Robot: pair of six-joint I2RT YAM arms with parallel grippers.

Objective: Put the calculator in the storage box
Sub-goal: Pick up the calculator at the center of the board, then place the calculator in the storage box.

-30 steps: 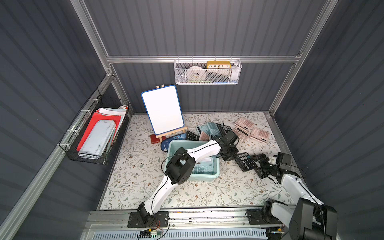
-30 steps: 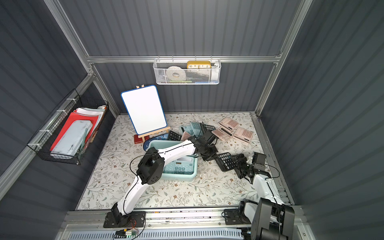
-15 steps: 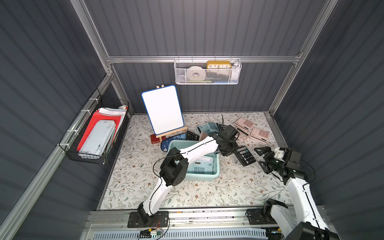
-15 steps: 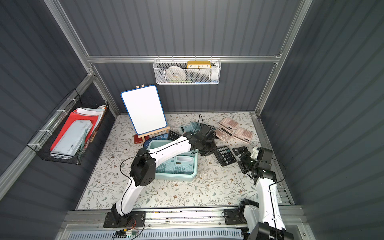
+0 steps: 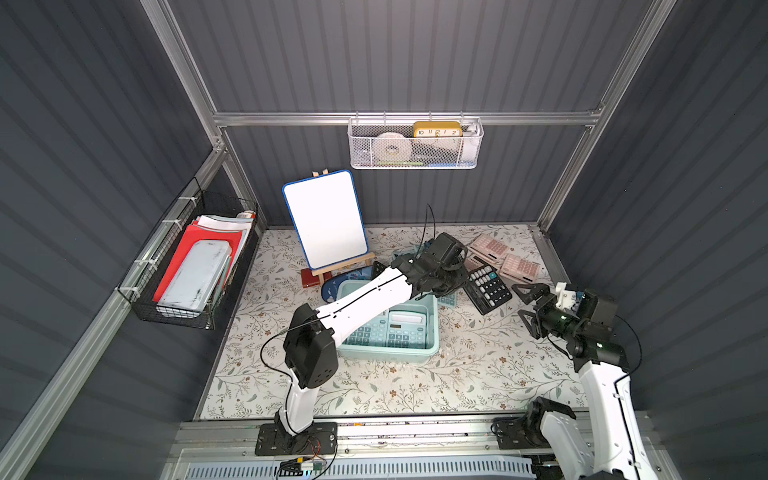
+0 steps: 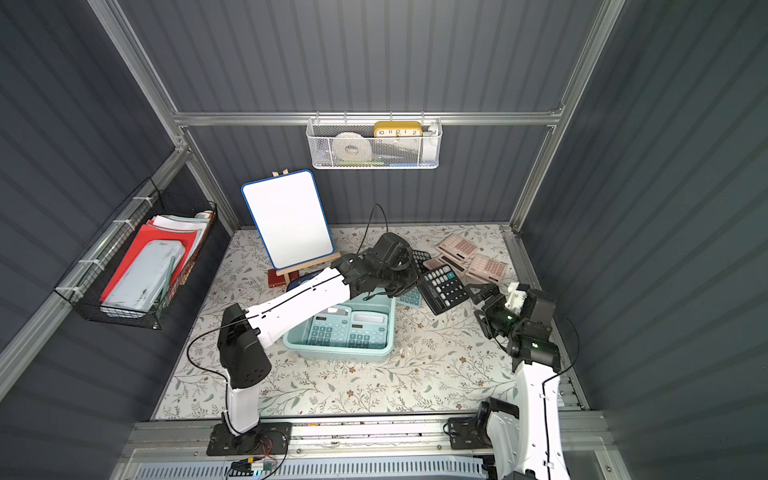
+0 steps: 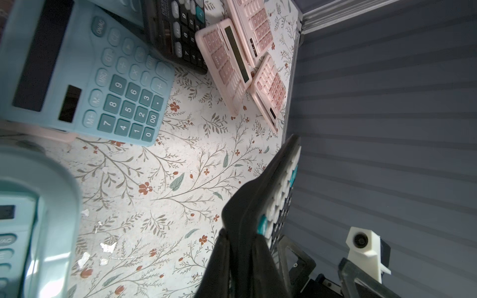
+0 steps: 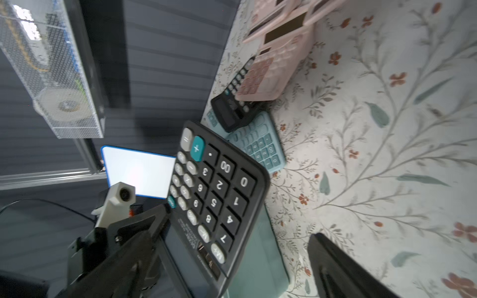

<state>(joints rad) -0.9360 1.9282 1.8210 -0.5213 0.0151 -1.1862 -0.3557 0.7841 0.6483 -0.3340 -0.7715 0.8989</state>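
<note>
View from above into a grey-walled robot booth with a floral table (image 5: 457, 374). The mint-teal storage box (image 5: 388, 354) sits mid-table, and two teal calculators (image 5: 386, 330) lie side by side inside it.

The left gripper (image 7: 242, 245) reaches across the box. It is clamped on the display end of a black calculator (image 5: 487, 288). That calculator hangs tilted, keys facing up, just past the box's far right corner and outside the box.

The right gripper (image 5: 522, 306) hovers farther to the right of the box with its jaws spread wide. It is near the black calculator but apart from it, and it holds nothing.

A loose teal calculator (image 5: 448, 299) lies just beside the box's far right corner. Pink calculators (image 5: 507, 259) lie beyond that corner, toward the back wall. A whiteboard (image 5: 326, 220) on a small easel stands behind the box's far left corner.
</note>
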